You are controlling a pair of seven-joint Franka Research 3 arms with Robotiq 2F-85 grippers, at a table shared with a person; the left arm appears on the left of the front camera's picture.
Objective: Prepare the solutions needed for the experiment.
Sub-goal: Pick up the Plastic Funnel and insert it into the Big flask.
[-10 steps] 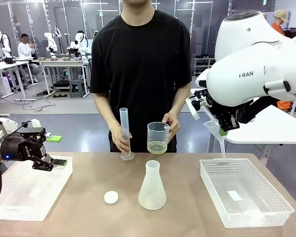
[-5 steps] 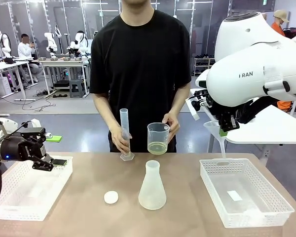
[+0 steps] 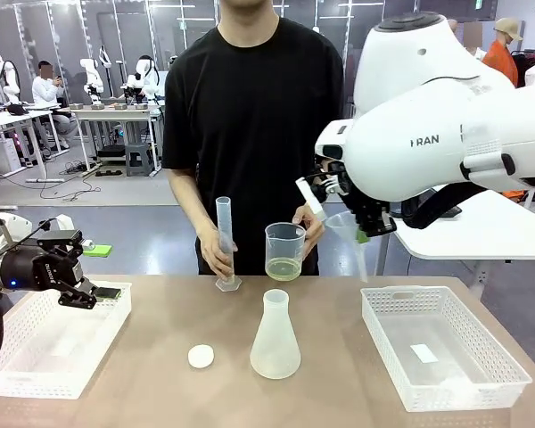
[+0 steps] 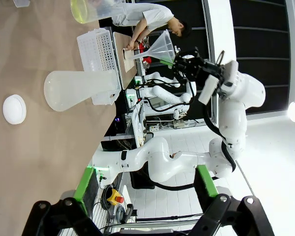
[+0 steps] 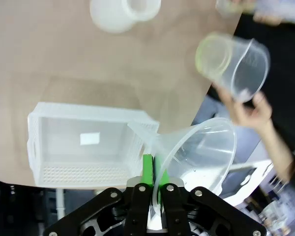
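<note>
- left gripper (image 4: 142,219), jaws wide apart
- ahead: white cap (image 4: 14,109) beside flask (image 4: 78,88)
- beyond: the solutions (image 4: 80,11) in a beaker (image 4: 104,9)
- farther off, right gripper (image 4: 176,61) pinching funnel (image 4: 157,48)

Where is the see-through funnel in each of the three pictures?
Front view: the funnel is right of middle, above the table, held by the right gripper.
Left wrist view: the funnel is near the top, middle, far off.
Right wrist view: the funnel is low, right of middle, rim pinched.
Shared landmark: the conical flask standing on the table.

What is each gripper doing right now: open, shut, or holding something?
Left gripper: open, holding nothing.
Right gripper: shut on the funnel.
</note>
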